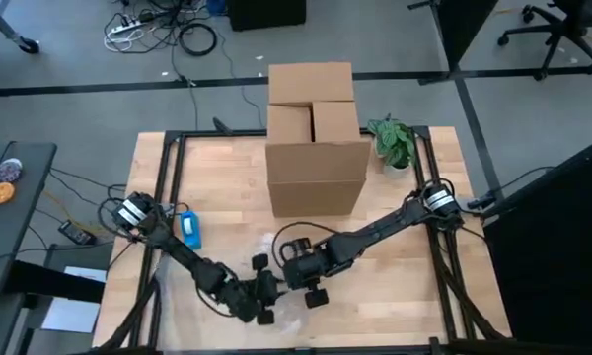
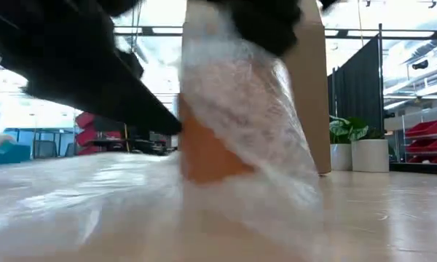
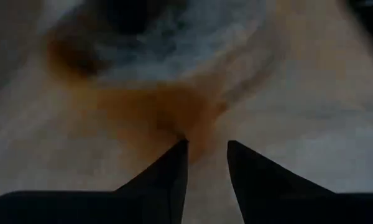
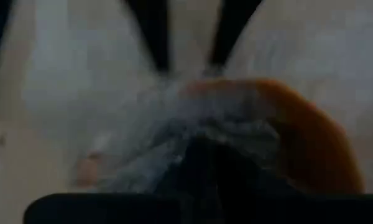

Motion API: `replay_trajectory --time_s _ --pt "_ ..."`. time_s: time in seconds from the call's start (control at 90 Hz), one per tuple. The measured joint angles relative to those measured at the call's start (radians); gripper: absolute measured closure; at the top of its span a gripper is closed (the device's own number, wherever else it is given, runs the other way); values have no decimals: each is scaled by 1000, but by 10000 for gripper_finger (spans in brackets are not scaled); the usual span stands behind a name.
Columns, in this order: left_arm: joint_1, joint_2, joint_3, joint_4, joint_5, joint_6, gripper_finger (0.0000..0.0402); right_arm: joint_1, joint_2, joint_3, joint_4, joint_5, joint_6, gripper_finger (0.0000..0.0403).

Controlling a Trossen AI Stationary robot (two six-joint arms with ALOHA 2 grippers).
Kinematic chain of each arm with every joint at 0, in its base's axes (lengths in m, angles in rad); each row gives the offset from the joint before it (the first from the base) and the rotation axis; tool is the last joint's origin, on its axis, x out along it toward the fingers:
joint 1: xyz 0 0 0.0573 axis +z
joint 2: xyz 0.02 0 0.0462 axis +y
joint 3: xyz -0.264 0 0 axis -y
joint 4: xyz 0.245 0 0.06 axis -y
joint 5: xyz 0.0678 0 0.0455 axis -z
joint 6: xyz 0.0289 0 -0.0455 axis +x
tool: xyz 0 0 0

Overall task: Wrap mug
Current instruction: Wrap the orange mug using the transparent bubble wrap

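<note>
At the near middle of the bench point(image 1: 217, 177), both arms meet over an orange mug point(image 2: 204, 156) that stands upright, draped in clear bubble wrap point(image 2: 240, 94). The wrap covers the mug's top and one side and spreads out flat over the wood around it.

The right gripper point(image 1: 301, 271) sits directly over the mug; in the low view its dark mass presses down on the bunched wrap at the mug's top. The right wrist view shows the orange rim point(image 4: 311, 137) just beside the dark fingers point(image 4: 202, 168), which are buried in crumpled wrap, so whether they are clenched or released cannot be told.

The left gripper point(image 1: 261, 296) lies low, just beside the mug on its near side. Its two fingers point(image 3: 171, 174) stand a little apart, with a narrow gap between the tips, grasping nothing that shows; the orange mug, blurred under wrap, lies right ahead of the tips.

A cardboard box point(image 1: 314, 138) and a potted plant point(image 1: 395, 143) stand at the far side.
</note>
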Motion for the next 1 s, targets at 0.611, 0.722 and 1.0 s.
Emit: replay_trajectory --time_s 0.611,0.722,1.0 --pt "83 7 2 48 -4 110 302 3 -7 330 -492 -21 134 382" --pt "84 7 2 54 -4 109 302 8 -4 332 -442 -10 130 382" --pt "83 8 2 66 -4 99 302 -33 33 118 -281 -59 125 382"
